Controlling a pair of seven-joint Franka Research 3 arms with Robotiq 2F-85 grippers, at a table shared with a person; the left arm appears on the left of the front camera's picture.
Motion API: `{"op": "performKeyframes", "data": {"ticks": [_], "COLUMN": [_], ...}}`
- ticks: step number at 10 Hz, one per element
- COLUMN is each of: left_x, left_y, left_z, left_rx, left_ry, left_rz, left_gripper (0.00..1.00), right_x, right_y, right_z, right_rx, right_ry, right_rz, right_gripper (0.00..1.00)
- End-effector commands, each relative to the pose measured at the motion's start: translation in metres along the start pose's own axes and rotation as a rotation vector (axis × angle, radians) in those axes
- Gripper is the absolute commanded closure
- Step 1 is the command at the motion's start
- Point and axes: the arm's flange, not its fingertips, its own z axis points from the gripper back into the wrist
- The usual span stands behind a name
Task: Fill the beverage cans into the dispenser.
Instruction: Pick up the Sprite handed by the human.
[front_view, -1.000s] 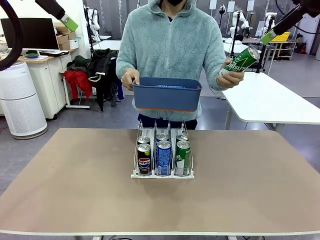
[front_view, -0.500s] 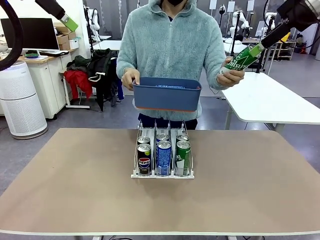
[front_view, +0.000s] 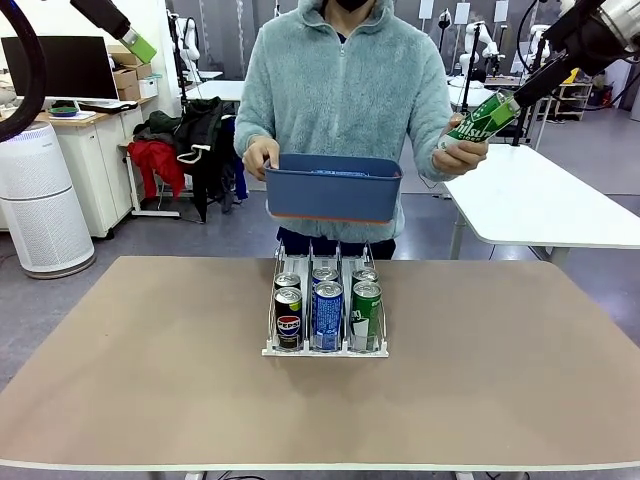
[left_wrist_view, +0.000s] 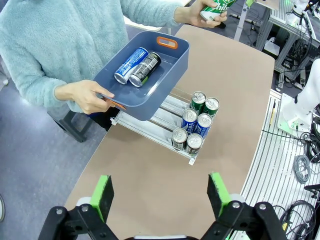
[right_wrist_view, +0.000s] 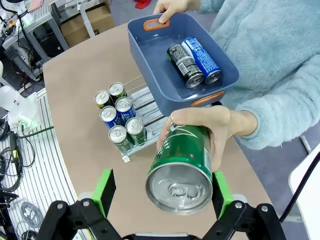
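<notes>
Front view, and the green can (front_view: 482, 120) is up in the air past the counter's far edge, toward its right end. It is tilted and gripped round its lower half by the person's hand (front_view: 462, 150), with its silver top at the right pincer (front_view: 512, 98). Right wrist view has that can end-on between the two green pads (right_wrist_view: 104, 191). The pincer is released and spread wide, one pad well off the can, the other just beside it; touching or not, I can't tell.

Down on the counter (front_view: 500, 380), the dispenser (front_view: 325, 352) sits mid-width, nearer the far edge. Six cans stand in it, two to a lane: a Pepsi can (front_view: 289, 320) fronts the left lane, a blue can (front_view: 327, 316) the middle, another green one the right, each with a second can behind.

Above and behind the dispenser, the person's other hand holds a blue bin (front_view: 335, 190) level by one end. Left wrist view looks straight into it: two cans lie side by side, one blue, one dark. The left pincer (left_wrist_view: 160, 192) hangs high over the counter's left side, released too, pads wide apart.
</notes>
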Motion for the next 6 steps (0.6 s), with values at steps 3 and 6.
{"op": "performKeyframes", "data": {"ticks": [3, 6], "left_x": [-0.0003, -0.0003], "left_y": [-0.0007, -0.0007], "left_z": [0.0006, 0.0006], "left_rx": [-0.001, -0.001], "left_ry": [0.0, 0.0], "left_rz": [0.002, 0.002], "left_gripper": [0.0, 0.0], "right_x": [-0.003, -0.0003], "right_y": [-0.0076, -0.0091], "right_z": [-0.021, -0.0172], "right_rx": [-0.011, -0.011], "right_ry": [-0.022, 0.002], "right_rz": [0.013, -0.009], "right_gripper": [0.0, 0.0]}}
